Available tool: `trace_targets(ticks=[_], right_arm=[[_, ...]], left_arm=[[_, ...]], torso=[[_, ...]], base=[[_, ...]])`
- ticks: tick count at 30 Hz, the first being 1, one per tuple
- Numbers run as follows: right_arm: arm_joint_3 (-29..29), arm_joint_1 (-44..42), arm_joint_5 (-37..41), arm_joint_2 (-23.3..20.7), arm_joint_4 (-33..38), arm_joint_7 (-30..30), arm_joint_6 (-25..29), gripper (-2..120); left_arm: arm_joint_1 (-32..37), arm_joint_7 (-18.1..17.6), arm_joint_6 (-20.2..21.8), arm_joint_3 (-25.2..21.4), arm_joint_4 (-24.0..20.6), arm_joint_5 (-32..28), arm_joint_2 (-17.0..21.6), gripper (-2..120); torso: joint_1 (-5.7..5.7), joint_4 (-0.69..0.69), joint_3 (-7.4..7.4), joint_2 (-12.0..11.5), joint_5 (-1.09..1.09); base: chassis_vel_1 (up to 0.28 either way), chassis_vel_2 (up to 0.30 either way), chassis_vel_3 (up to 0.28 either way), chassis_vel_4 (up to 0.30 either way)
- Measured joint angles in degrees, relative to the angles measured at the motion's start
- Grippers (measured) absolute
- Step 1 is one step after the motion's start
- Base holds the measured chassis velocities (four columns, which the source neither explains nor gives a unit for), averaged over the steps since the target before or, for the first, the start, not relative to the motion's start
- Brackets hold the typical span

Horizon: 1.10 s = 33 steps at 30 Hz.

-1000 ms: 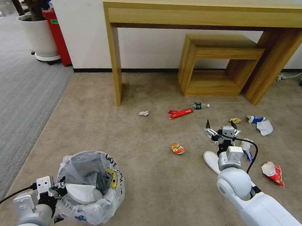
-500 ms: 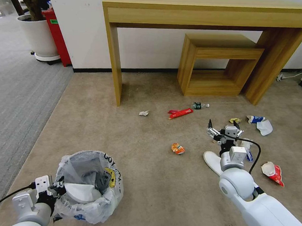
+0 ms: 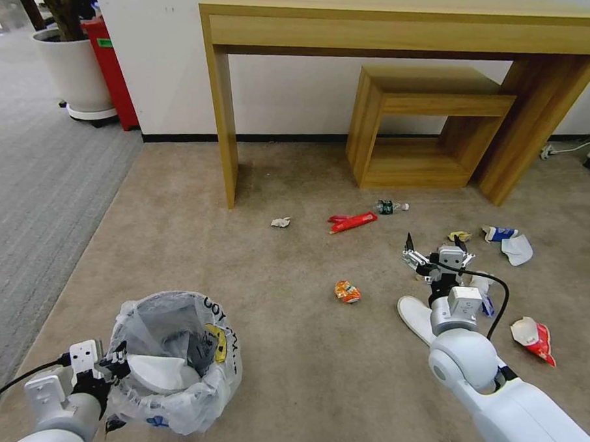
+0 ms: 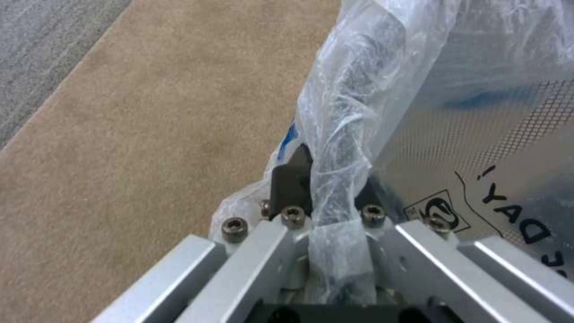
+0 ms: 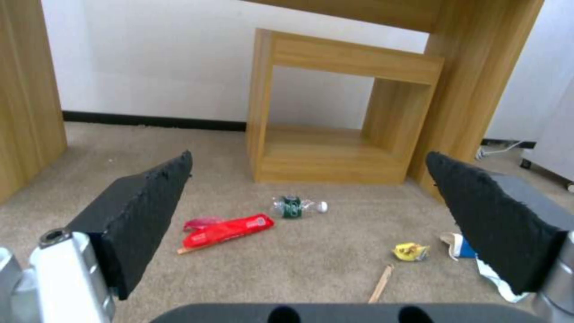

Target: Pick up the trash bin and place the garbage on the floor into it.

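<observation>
Left gripper (image 3: 114,367): my fingers are clamped on the rim of the trash bin (image 3: 175,362), a fold of its crinkly plastic liner pinched between them. The bin sits at my lower left over the beige carpet floor (image 3: 283,351); whether it is lifted or resting I cannot tell. Something white already lies inside.

Right gripper (image 3: 435,248): my fingers are spread wide with nothing held, hovering low above the litter on my right.

Garbage still on the floor: red wrapper (image 3: 352,221), small green-labelled bottle (image 3: 390,206), crumpled tissue (image 3: 280,222), orange wrapper (image 3: 347,291), yellow scrap (image 3: 460,236), blue-white wrapper (image 3: 500,233), white slipper (image 3: 413,315) just beside my right arm, red-and-white packet (image 3: 533,337), wooden stick (image 5: 381,277).

Risks, as I judge them: my left hold may bear mostly on thin liner, so the film could slip or tear and the bin tip. Flat wrappers on carpet pile may slide from my right fingers.
</observation>
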Motion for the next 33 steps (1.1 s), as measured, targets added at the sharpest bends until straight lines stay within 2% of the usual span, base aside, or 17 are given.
trace_targets(ticks=[33], right_arm=[[-1.34, 0.95, -0.51, 0.94, -1.30, -0.05, 0.32, 99]], left_arm=[[-0.72, 0.27, -1.33, 0.15, 1.14, -0.11, 0.28, 1]], torso=[[0.00, 0.00, 0.00, 0.00, 0.00]], base=[[-0.066, 0.063, 0.063, -0.066]])
